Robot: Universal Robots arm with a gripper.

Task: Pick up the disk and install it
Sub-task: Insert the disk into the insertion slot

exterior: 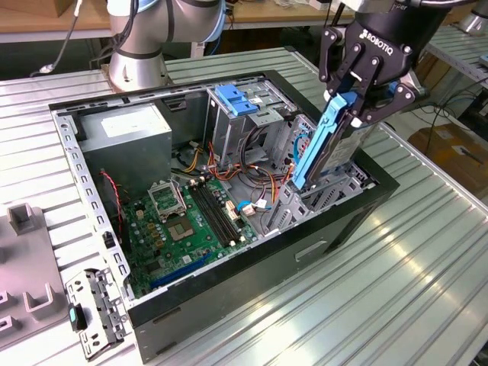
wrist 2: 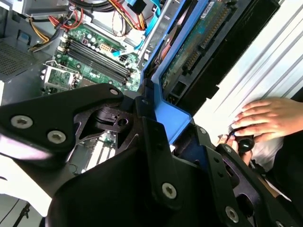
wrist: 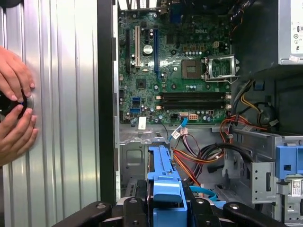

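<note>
Within the clenched gripper [exterior: 364, 103], the disk [exterior: 319, 152] hangs tilted, its lower end inside the open computer case [exterior: 229, 305]. Lower down, off to the gripper's side, lies the green motherboard [exterior: 191, 221].

Your arm [exterior: 141, 42] is silver-grey, built from fat round joints with a blue end cap [exterior: 216, 17]. The gripper [exterior: 358, 108] is matte black with white lettering on its body, and its two fingers [exterior: 387, 99] are hinged bar linkages with bright pins. In the second wrist view you get its flat black plates, studded with silver socket-head screws [wrist 2: 56, 136].
</note>
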